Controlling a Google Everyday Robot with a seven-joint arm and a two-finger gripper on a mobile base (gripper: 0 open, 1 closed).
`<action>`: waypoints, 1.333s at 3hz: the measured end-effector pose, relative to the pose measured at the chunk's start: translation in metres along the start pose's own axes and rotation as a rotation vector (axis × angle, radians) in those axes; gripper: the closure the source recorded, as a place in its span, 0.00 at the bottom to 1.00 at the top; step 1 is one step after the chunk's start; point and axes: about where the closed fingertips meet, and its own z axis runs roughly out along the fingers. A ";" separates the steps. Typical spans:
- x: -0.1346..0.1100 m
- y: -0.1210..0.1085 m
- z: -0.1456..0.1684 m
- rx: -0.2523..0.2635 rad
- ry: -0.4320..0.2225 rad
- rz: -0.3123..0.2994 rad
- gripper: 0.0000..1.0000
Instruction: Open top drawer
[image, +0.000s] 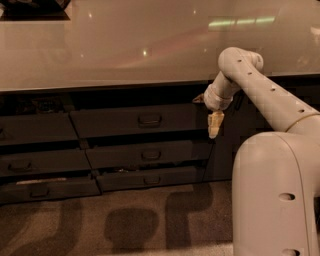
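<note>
The top drawer (115, 122) is the wide dark grey front just under the counter in the middle stack, and its small loop handle (149, 119) sits at its centre. A dark gap runs along its upper edge. My gripper (215, 125) hangs pointing down from the pale arm (260, 90), level with the drawer front's right end and well to the right of the handle. It holds nothing that I can see.
A pale glossy countertop (125, 45) overhangs the drawers. Two shallower drawers (150, 155) lie below the top one, and another stack (40, 160) stands at the left. A dark cabinet door (235, 145) is behind my arm. My base (275, 200) fills the lower right, over carpet (125, 225).
</note>
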 end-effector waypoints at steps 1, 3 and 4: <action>0.000 0.000 0.000 0.000 0.000 0.000 0.00; -0.021 0.018 0.024 0.057 0.102 -0.210 0.00; -0.022 0.016 0.018 0.057 0.102 -0.210 0.00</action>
